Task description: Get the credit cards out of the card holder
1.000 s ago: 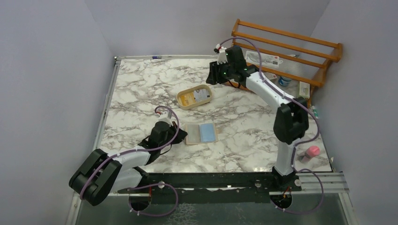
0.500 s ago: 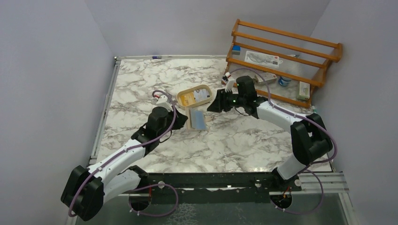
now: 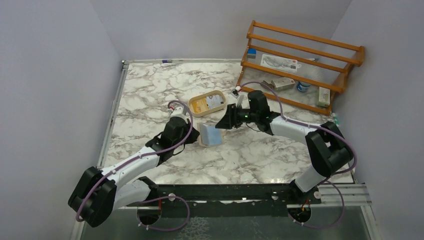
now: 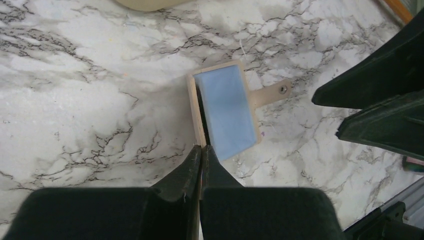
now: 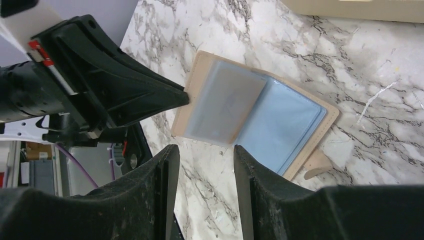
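Table (image 3: 150, 95): marble top. The card holder lies on it, about midway between the two arms.
Rack (image 3: 305, 36): wooden, well beyond the card holder and off to its right, in the corner.
Left arm (image 3: 135, 162): stretched low over the marble, reaching the card holder from its near left.
Right arm (image 3: 295, 129): comes in from the right, wrist pointing down at the card holder's far right corner.
Tray (image 3: 190, 106): oval, beige, just beyond the card holder and apart from it.
Left gripper (image 4: 201, 149): jaws pressed fully together, the tips pinching the middle of the card holder's left edge.
Right gripper (image 5: 204, 150): jaws about half spread with nothing between them. It sits just beside the card holder's far right corner, tips aimed at its open face, with no contact seen.
Card holder (image 4: 195, 112): tan bifold, open with the inside showing. The half in the left gripper looks tilted up off the marble and is seen edge-on from the left wrist. The other half lies flat.
Credit cards (image 5: 286, 125): light blue, seated in the flat half and inside its tan border.
Greyish panel (image 5: 225, 102): on the pinched half. Card or clear pocket window, cannot tell.
Tab (image 4: 272, 92): small, tan, with a stud. It sticks out from the card holder's right edge, flat on the marble, on the side facing the right gripper.
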{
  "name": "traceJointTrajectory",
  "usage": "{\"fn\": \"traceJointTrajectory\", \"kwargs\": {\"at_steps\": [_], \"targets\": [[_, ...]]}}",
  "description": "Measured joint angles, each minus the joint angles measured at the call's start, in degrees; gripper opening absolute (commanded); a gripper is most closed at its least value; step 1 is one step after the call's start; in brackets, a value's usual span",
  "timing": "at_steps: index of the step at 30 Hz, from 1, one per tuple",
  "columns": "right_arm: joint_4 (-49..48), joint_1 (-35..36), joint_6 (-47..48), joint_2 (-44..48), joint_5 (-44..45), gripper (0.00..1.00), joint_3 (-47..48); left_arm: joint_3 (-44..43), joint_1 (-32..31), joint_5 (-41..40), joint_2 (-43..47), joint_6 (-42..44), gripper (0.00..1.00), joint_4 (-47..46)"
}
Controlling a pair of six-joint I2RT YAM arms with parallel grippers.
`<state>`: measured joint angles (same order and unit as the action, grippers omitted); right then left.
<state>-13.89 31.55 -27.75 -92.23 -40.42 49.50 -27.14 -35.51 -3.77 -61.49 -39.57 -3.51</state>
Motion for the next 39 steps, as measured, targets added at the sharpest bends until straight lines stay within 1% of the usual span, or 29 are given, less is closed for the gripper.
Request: {"fn": "traceJointTrajectory", "kwargs": {"at_steps": [3,6,11,15,19,27,34,39], "targets": [[-1.16,0.92,-0.85,-0.35,0.04,0.49,0.0,1.18,-0.13,-0.39,-1.57,-0.48,0.0,-1.05],[-3.52,3.67,-2.1,-2.1,0.07,0.48,0.07,2.29,-0.15,-0.44,-3.54,-0.92,0.0,-2.27],[-6.47,7.65,-4.44,-7.72,0.07,0.48,1.09,4.2,-0.22,-0.5,-6.27,-1.6,0.0,-4.79],[-7.28,9.03,-5.66,-11.74,0.44,0.49,3.21,5.51,-0.24,-0.74,-6.4,-1.75,0.0,-5.7],[-5.97,10.14,-5.62,-13.75,3.23,0.52,6.36,5.99,-0.24,-0.83,-6.4,-1.75,0.0,-6.4],[-0.13,12.83,-2.25,-14.12,11.39,0.52,13.27,6.08,-0.24,-0.85,-6.38,-1.75,0.0,-6.73],[0.22,13.38,-2.75,-17.51,12.26,0.52,13.4,6.71,-0.24,-0.87,-5.77,-1.73,0.0,-7.08],[-2.16,13.38,-5.38,-21.51,10.99,0.52,13.42,7.39,-0.24,-0.96,-5.46,-1.68,0.0,-6.93]]}}
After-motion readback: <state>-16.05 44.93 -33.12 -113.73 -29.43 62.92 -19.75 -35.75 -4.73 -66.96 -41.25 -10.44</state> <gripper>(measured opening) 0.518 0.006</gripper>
